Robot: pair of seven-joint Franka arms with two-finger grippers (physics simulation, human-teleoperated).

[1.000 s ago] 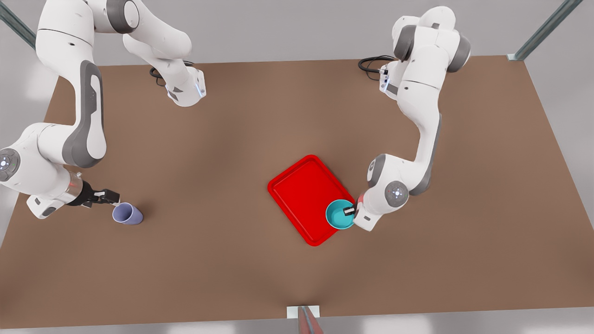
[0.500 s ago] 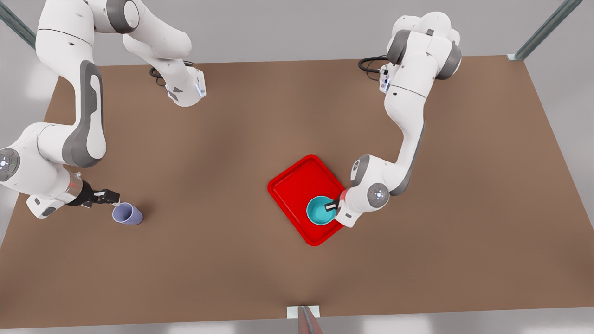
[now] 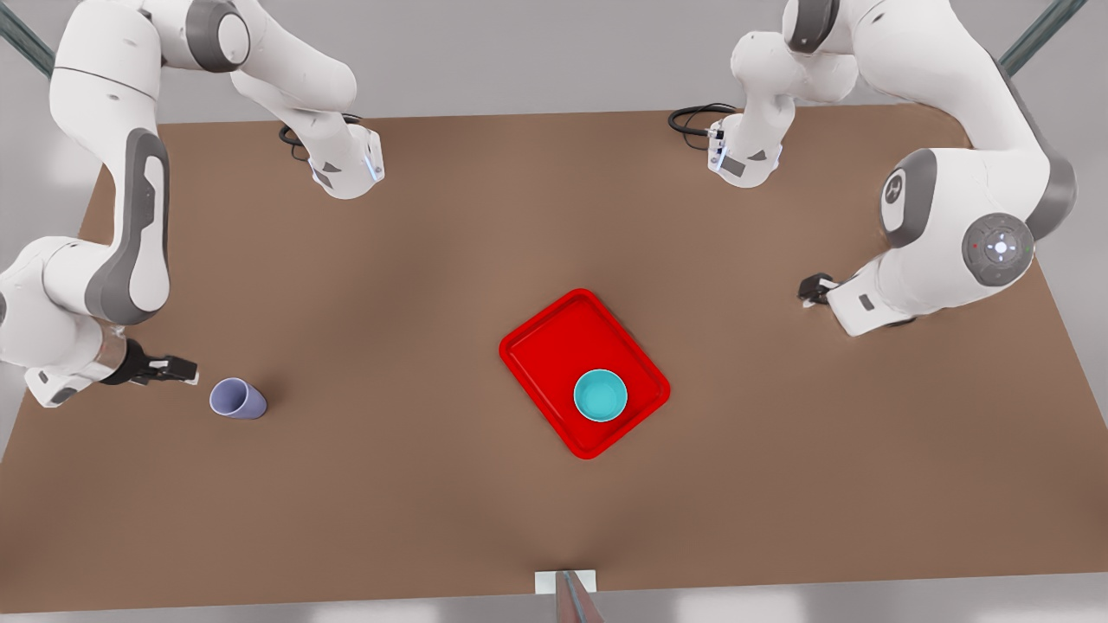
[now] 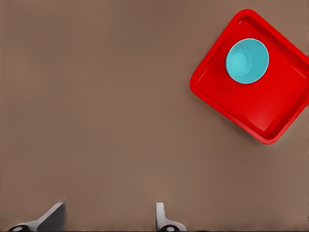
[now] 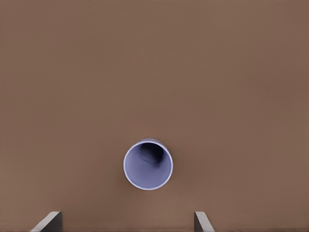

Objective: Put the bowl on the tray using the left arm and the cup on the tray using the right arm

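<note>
The turquoise bowl stands upright on the red tray, near its middle, a little toward the front view's right, with nothing touching it. My left gripper is open and hangs well off to the front view's right of the tray, over bare table. The lavender cup stands upright on the table at the front view's left. My right gripper is open just left of the cup and apart from it.
The brown table carries both arm bases and black cables along its far edge. A small bracket sits at the near edge. Bare table lies between cup and tray.
The left gripper let go of the bowl on the tray and drew far back to the front view's right. The right gripper backed slightly away from the cup.
</note>
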